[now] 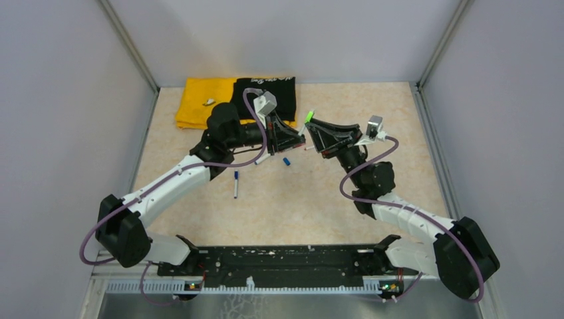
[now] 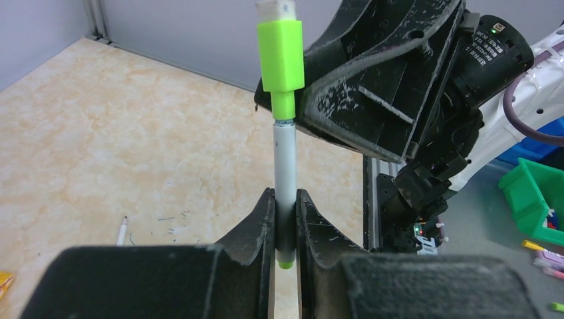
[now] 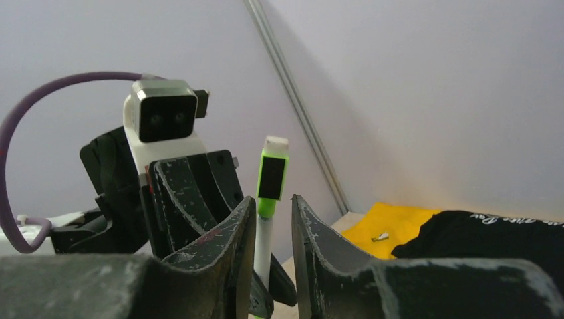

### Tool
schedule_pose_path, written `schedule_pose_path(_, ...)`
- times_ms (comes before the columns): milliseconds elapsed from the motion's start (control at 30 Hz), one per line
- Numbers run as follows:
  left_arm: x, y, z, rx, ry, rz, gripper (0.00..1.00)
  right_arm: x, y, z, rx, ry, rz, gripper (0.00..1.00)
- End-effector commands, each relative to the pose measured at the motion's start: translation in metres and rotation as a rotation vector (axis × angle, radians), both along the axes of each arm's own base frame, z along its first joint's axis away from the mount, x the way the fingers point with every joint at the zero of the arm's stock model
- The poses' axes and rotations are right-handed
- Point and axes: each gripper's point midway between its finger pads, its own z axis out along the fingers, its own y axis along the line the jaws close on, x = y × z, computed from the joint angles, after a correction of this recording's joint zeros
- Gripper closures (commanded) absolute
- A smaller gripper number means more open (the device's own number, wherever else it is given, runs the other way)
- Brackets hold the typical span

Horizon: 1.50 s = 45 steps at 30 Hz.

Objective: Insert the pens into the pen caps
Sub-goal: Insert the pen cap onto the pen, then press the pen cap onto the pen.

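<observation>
In the clamped fingers of the left gripper [image 2: 284, 201], a white pen [image 2: 284, 159] is standing upright, gripped low so its top is free. A green cap [image 2: 281, 56] is sitting on that end. The right gripper [image 3: 273, 199] is straddling the cap, jaws parted, seemingly released.
</observation>
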Motion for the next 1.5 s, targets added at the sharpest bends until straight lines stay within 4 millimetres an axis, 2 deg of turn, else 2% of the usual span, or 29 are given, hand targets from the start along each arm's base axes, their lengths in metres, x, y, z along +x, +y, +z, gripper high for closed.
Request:
schedule_pose_path(0, -0.003, 0.003, 0.026, -0.052, -0.080, 0.002, 1.00, -0.006, 0.003, 0.006, -0.015, -0.030, 0.020, 0.74)
schedule_pose_path(233, -0.003, 0.004, 0.027, -0.053, -0.082, 0.005, 1.00, -0.007, 0.002, 0.008, -0.037, -0.038, 0.010, 0.67)
schedule_pose_path(600, -0.002, 0.004, 0.027, -0.051, -0.085, 0.008, 1.00, -0.019, -0.014, 0.015, -0.168, -0.024, -0.068, 0.53)
schedule_pose_path(900, -0.001, 0.003, 0.026, -0.046, -0.078, 0.009, 1.00, -0.017, -0.030, 0.033, -0.291, 0.107, -0.142, 0.49)
schedule_pose_path(1033, -0.001, 0.003, 0.025, -0.045, -0.076, 0.007, 1.00, -0.016, -0.034, 0.034, -0.348, 0.167, -0.159, 0.48)
schedule_pose_path(1200, -0.001, 0.002, 0.023, -0.042, -0.070, 0.002, 1.00, -0.008, -0.047, 0.046, -0.391, 0.251, -0.238, 0.44)
schedule_pose_path(1233, -0.002, 0.002, 0.023, -0.043, -0.071, -0.001, 1.00, -0.009, -0.050, 0.056, -0.394, 0.260, -0.246, 0.42)
schedule_pose_path(1467, -0.003, 0.000, 0.023, -0.042, -0.069, -0.011, 1.00, 0.002, -0.037, 0.076, -0.395, 0.353, -0.199, 0.40)
